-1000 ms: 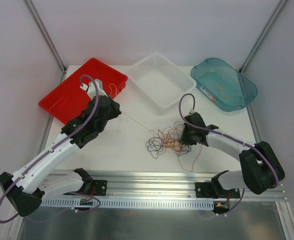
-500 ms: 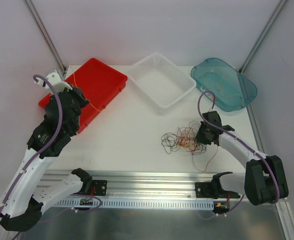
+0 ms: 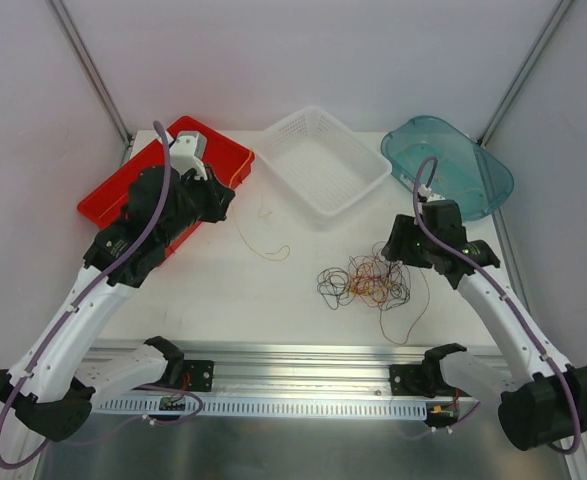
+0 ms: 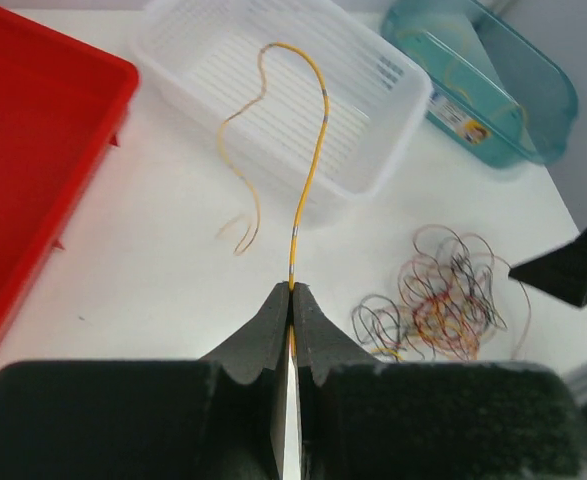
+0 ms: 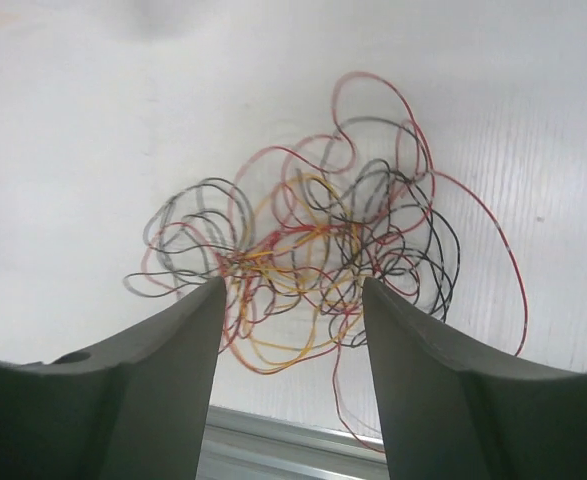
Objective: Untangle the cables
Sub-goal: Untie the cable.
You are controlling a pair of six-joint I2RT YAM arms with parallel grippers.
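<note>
White bench (image 3: pixel 223 300) holds the tangled cables (image 3: pixel 365 285) toward its near edge, just ahead of the nearer right pincer (image 5: pixel 293 290), jaws apart; the left pincer (image 4: pixel 291 298) is clamped on one yellow strand (image 4: pixel 324 100).

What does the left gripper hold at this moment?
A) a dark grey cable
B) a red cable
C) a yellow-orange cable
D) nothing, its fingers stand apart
C: in the left wrist view the left gripper has its fingers pressed together on a yellow-orange cable, which comes out from between the tips.
</note>
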